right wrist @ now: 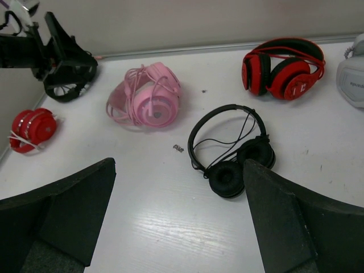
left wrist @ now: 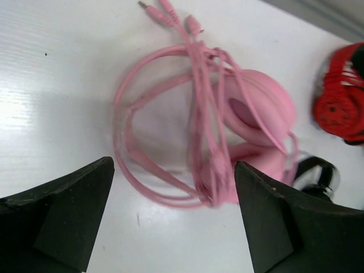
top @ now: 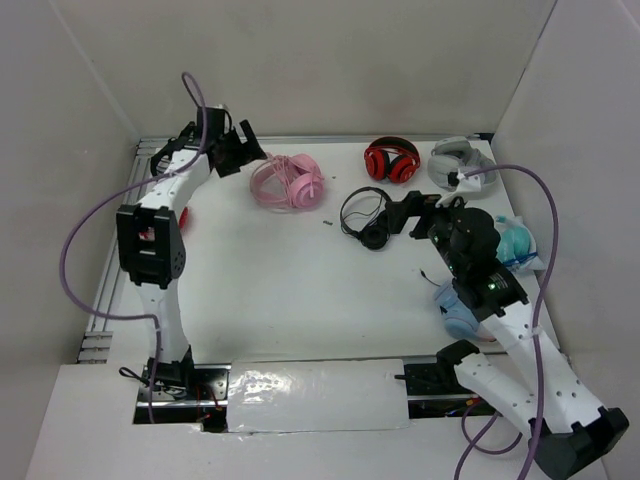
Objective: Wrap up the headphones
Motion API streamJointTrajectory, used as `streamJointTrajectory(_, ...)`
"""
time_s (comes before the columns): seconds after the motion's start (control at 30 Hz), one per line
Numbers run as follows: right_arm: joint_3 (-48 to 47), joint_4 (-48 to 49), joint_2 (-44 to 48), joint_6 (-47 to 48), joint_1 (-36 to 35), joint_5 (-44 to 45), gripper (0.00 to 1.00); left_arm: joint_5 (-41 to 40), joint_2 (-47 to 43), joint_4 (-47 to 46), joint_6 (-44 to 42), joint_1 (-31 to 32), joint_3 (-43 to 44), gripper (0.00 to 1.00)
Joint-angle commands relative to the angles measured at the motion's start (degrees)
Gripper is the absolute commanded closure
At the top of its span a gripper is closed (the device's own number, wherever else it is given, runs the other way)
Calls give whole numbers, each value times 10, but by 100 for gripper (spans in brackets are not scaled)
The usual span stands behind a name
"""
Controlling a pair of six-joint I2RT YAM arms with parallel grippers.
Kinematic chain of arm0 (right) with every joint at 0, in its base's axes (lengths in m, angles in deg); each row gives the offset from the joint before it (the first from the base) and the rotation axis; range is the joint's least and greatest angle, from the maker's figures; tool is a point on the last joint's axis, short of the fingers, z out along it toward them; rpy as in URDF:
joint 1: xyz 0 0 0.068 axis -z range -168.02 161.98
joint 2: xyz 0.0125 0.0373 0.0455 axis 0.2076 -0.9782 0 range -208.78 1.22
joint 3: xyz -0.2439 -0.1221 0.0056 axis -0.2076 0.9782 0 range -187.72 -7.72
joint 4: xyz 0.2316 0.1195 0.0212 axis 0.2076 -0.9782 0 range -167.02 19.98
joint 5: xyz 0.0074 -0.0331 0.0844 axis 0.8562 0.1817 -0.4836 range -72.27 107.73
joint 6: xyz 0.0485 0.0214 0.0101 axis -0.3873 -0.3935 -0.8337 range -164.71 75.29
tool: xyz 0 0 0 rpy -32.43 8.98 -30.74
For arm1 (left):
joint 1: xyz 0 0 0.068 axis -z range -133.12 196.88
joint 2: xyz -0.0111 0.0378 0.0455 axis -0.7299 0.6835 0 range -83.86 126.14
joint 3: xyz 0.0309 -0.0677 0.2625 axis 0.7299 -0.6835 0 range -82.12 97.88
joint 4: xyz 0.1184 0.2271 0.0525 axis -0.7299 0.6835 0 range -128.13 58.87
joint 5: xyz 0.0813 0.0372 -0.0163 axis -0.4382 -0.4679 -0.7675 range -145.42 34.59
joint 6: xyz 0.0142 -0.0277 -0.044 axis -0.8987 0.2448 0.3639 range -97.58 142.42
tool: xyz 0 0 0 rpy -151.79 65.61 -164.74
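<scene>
White worktop, boxed in by pale walls: the pink headphones lie flat in the upper left-centre of the overhead frame. Their thin cable is looped in several strands across the wire headband and one cushioned cup, and the plug points off toward the top edge of the left wrist view. The left hand sits just beside the set at its upper left, its jaws wide apart and gripping nothing.

To the right of the pink set are a small dark scrap and then thin black headphones. These lie directly in front of the right hand, between it and the pink set. That hand's jaws are also spread and hold nothing.

Along the back edge rest red-and-black headphones and a grey headset. The lettering on the grey cup, at the right edge of the right wrist view, is too small to read.

A red bundle bound with white cord lies at far left, mostly hidden by the left arm from overhead. At right, a teal headset and a light-blue headset are partly covered by the right arm.
</scene>
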Motion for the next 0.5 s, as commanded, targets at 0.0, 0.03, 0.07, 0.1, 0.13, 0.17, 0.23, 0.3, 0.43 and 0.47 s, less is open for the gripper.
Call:
streamJointTrajectory(0.0,-46,-43,24,-26,4,2,0,-5,-120,28,-3,-2,-11,1)
streamJointTrajectory(0.03,-52,-67,27,-34,3,4,0,-6,-160,42,-1,-2,-17,1)
streamJointTrajectory(0.07,-57,-75,29,-49,3,9,0,-6,-181,73,1,-1,-26,1)
streamJointTrajectory(0.1,-58,-84,31,-55,4,13,0,-9,-207,89,3,2,-39,1)
streamJointTrajectory(0.13,-56,-94,38,-63,4,21,0,-12,-266,99,7,5,-86,1)
streamJointTrajectory(0.17,-48,-96,44,-81,4,28,0,-24,-299,96,6,17,-120,1)
streamJointTrajectory(0.23,-33,-85,68,-99,3,53,0,-50,-426,79,16,36,-254,1)
streamJointTrajectory(0.3,-3,-75,87,-115,3,60,0,-64,-516,27,19,60,-403,1)
streamJointTrajectory(0.43,65,-70,125,-144,3,85,0,-72,-722,56,74,73,-562,1)
streamJointTrajectory(0.47,74,-74,134,-148,4,90,0,-72,-745,67,76,78,-592,1)
